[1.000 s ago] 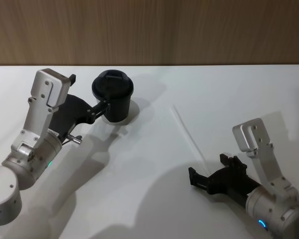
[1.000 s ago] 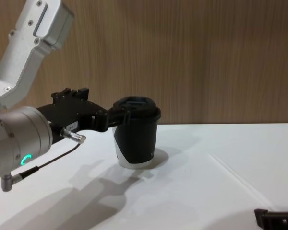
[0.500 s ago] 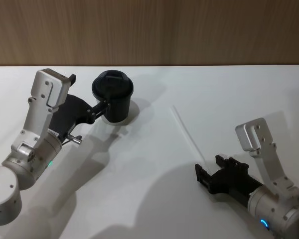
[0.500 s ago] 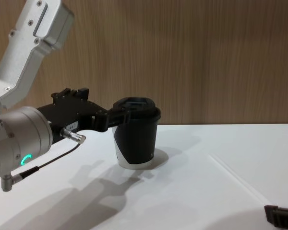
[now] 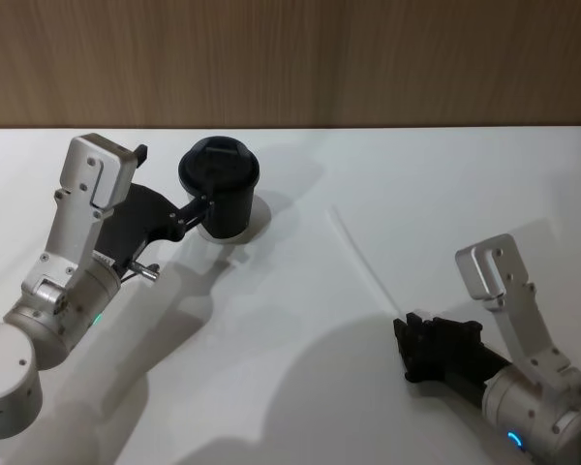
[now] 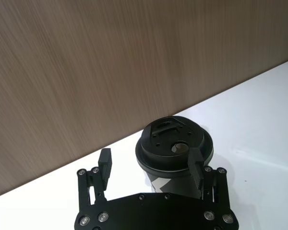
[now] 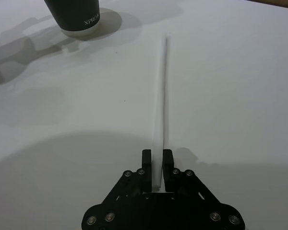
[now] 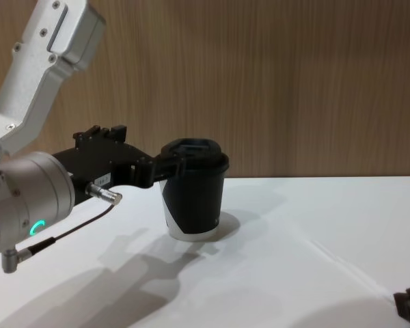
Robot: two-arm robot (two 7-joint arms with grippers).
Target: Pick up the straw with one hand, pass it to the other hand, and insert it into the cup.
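White straw: near end hidden between right gripper fingers, pinched narrow; left gripper wide, one finger touching cup lid.

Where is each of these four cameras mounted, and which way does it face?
Head: high, looking down on the table; shows left gripper, right gripper, cup, straw.
Chest: low, facing forward across the table; left gripper at cup.
Left wrist: behind its open jaws, facing cup and wall.
Right wrist: behind its jaws, looking along the straw.
Shared: head and right wrist both show the straw.
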